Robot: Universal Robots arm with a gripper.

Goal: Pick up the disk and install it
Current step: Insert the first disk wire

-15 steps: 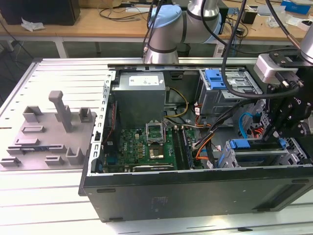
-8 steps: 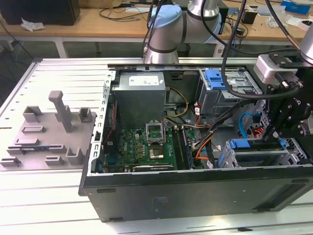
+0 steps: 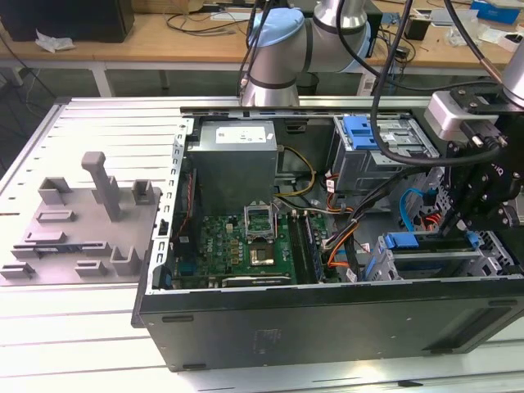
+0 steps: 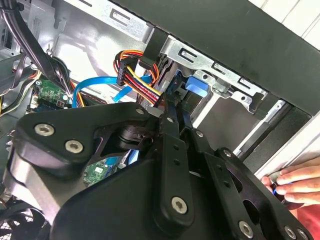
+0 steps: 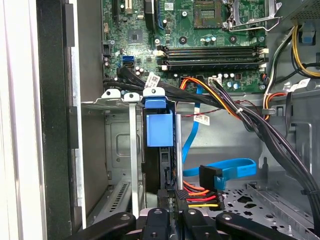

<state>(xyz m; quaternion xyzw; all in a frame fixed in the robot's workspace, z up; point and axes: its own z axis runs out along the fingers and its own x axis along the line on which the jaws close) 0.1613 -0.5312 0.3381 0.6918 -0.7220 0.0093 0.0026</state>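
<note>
My end effector [image 3: 458, 233] is down inside the open computer case [image 3: 327, 327], at the corner near the case's front wall, on the exterior view's right. My two black fingers [image 4: 172, 117] are close together and pinch the edge of the disk [image 5: 160, 131]. The disk stands on its edge in the metal drive cage [image 5: 120, 150], and its blue bracket sticks out of the slot. In the exterior view the disk [image 3: 403, 241] sits low in the cage by the front wall of the case. A blue flat cable [image 5: 235, 167] and a bunch of red, orange and yellow wires [image 5: 197, 195] lie just beside it. The green board [image 3: 237, 246] lies in the middle of the case. A person's hand [image 4: 295, 182] is off beyond the case.
</note>
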